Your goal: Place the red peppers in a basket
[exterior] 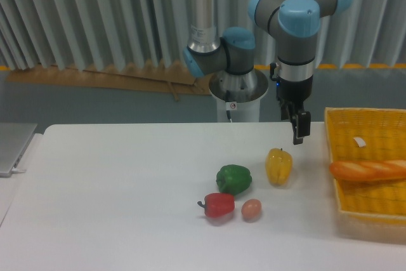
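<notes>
Lying on the white table (114,188), well below and left of the claw (297,132): small glossy red bell pepper (219,204), touching nothing visibly, green pepper (233,178) just behind, tan egg-shaped thing (251,209) beside. Hanging above the yellow pepper (278,165) (jaw spread impossible to tell). Risking a bump into neighbours while descending. Sitting right of the claw: yellow woven basket (342,204), holding a bread loaf (368,169).

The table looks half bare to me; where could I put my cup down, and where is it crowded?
The table's whole left side, from the green pepper leftward, is bare. The strip between the yellow pepper and the basket is open too. It is crowded at the middle, where the red pepper and the egg-shaped thing sit close together.
</notes>
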